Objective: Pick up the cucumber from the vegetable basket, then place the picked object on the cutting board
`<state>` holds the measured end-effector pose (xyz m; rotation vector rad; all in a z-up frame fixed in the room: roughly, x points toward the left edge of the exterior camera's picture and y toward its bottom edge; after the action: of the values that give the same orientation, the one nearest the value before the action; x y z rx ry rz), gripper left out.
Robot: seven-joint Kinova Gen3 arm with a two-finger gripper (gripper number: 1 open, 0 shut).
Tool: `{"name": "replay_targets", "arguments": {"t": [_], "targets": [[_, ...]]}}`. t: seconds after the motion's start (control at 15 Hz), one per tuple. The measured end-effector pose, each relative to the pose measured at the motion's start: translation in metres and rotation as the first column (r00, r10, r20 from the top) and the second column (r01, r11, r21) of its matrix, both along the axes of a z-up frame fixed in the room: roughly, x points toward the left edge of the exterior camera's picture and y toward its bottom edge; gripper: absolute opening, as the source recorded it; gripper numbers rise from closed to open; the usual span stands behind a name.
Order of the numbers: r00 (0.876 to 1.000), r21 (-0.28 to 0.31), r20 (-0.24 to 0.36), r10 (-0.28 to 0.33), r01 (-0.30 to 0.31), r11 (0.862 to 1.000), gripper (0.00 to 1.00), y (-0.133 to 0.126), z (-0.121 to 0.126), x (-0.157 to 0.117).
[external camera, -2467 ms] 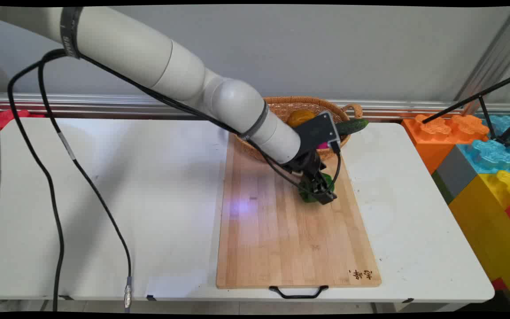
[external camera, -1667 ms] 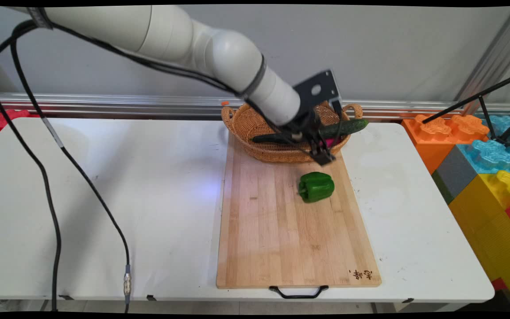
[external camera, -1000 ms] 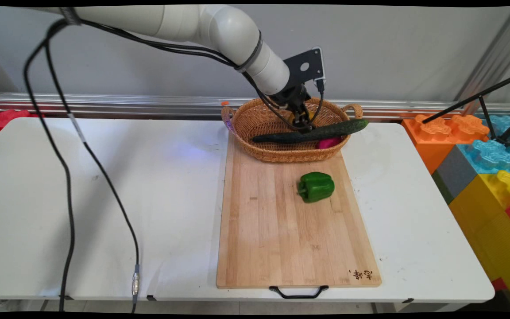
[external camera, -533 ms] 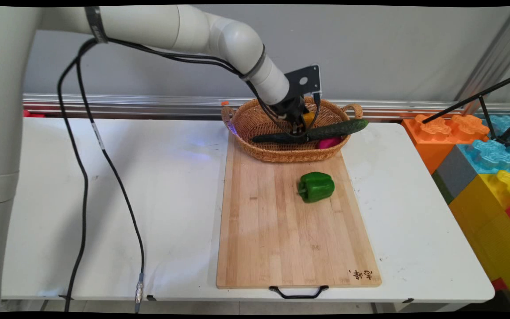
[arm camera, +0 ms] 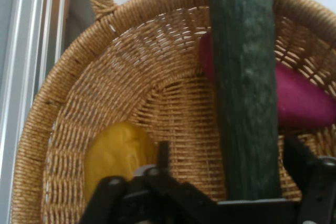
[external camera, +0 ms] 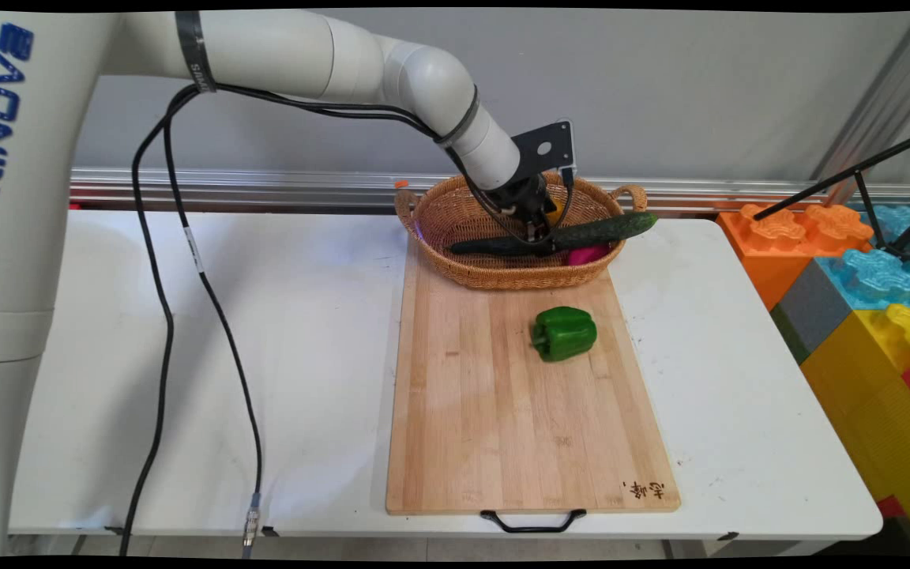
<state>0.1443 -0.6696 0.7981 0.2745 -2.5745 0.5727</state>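
Note:
My gripper (external camera: 535, 229) is low inside the wicker basket (external camera: 455, 217) at the back of the table. It is open, one finger on each side of a long dark green cucumber (external camera: 593, 231) that lies across the basket with its end over the right rim. In the hand view the cucumber (arm camera: 244, 77) runs between the fingers (arm camera: 163, 156), with a gap on its left side. A yellow fruit (arm camera: 118, 153) lies beside the left finger, and a pink vegetable (arm camera: 302, 100) is under the cucumber. A green bell pepper (external camera: 565, 333) rests on the wooden cutting board (external camera: 486, 427), apart from the gripper.
The basket's front overlaps the cutting board's far end. Big toy blocks (external camera: 858, 269) in orange, blue and yellow stand off the table's right edge, with black tripod legs (external camera: 858, 170) above them. Black cables (external camera: 163, 316) hang from the arm over the table's left part.
The gripper let go of the green pepper on the board, rose, moved back over the basket and came down astride the cucumber. The pepper has stayed put.

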Motion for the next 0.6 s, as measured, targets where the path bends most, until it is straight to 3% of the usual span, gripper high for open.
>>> {"name": "replay_targets", "arguments": {"t": [0.6], "targets": [[1.000, 0.022, -0.015, 0.011, -0.011, 1.000, 0.00, -0.0035, 0.0025, 0.0025]]}}
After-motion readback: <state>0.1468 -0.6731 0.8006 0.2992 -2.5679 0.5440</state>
